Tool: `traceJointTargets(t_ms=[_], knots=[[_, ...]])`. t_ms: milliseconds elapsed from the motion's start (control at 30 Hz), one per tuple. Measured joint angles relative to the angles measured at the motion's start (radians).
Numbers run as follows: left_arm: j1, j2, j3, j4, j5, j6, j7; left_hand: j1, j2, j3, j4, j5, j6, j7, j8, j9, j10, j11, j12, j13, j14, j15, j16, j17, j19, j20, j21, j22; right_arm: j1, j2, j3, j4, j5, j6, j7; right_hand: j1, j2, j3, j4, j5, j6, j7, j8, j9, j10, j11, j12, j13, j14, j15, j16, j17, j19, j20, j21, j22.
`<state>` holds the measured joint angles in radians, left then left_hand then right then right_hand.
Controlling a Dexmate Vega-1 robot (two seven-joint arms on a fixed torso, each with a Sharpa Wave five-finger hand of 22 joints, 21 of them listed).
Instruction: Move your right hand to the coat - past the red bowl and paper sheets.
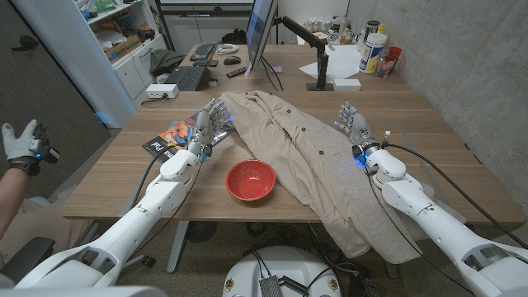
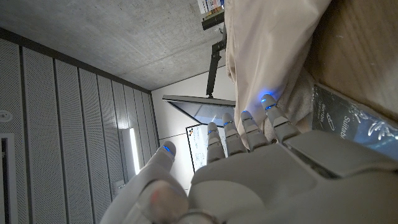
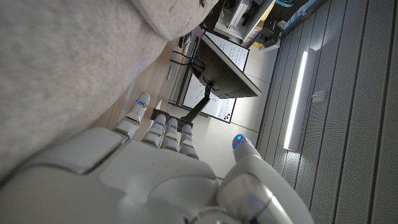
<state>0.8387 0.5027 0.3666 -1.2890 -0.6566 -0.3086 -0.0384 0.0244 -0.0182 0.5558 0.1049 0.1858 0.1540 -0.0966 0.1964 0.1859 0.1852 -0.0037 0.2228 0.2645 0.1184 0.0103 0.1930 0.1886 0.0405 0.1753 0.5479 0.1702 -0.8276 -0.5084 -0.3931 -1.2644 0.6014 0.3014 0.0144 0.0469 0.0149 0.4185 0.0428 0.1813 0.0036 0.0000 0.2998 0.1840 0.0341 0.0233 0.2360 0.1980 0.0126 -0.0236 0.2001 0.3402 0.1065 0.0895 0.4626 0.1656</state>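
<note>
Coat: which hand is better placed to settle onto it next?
Right. The right hand stands open at the coat's right edge, cloth beside its fingers. The left hand is at the opposite edge, over a magazine.

Right hand [image 1: 356, 126] beside coat [image 1: 305, 148]

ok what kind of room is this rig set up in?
Probably an office or lab workspace: a monitor on an arm and a keyboard sit on the desk behind the wooden table, storage shelves stand to one side, and one wall is bare concrete.
</note>
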Motion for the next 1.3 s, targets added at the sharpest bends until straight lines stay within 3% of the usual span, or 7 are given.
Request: traceJointTargets(t_ms=[733,1000,1300], knots=[[-0.002,-0.003,0.001,0.007,0.009,-0.013,-0.001,0.0,0.0,0.0,0.0,0.0,0.003,-0.003,0.0,0.0,0.004,-0.004,0.0,-0.009,0.005,-0.005,0.0,-0.003,0.004,-0.004,-0.012,0.0,-0.009,-0.019,0.003,-0.032,-0.013,-0.002,-0.011,0.0,0.0,-0.004,-0.004,0.0,0.008,0.0,-0.005,0.0,0.011,0.0,0.0,0.0,0.0,0.0,0.004,-0.009,0.0,0.0,-0.016,0.0],[-0.005,-0.01,0.002,0.022,0.019,-0.043,-0.005,0.008,-0.008,-0.007,-0.007,0.0,0.018,-0.004,0.0,-0.005,0.011,-0.004,0.0,-0.019,-0.02,-0.012,-0.006,-0.003,-0.007,-0.037,-0.034,0.0,-0.011,-0.034,0.002,-0.049,-0.034,-0.007,-0.024,0.005,0.005,-0.007,-0.007,0.0,0.018,0.0,-0.009,0.0,0.016,-0.005,0.0,0.0,-0.005,-0.005,0.004,-0.016,0.0,0.0,-0.023,0.0],[-0.007,-0.019,0.003,0.037,0.029,-0.074,-0.006,-0.002,-0.028,-0.015,-0.015,0.0,0.029,-0.004,0.0,-0.005,0.02,-0.012,0.0,-0.023,-0.02,-0.012,-0.006,-0.003,-0.007,-0.036,-0.045,0.0,-0.02,-0.054,0.001,-0.082,-0.069,-0.012,-0.055,0.005,0.005,-0.007,-0.015,0.0,0.023,-0.005,-0.012,0.0,0.027,-0.005,0.0,0.0,-0.005,-0.005,0.004,-0.02,0.0,0.0,-0.025,0.0]])
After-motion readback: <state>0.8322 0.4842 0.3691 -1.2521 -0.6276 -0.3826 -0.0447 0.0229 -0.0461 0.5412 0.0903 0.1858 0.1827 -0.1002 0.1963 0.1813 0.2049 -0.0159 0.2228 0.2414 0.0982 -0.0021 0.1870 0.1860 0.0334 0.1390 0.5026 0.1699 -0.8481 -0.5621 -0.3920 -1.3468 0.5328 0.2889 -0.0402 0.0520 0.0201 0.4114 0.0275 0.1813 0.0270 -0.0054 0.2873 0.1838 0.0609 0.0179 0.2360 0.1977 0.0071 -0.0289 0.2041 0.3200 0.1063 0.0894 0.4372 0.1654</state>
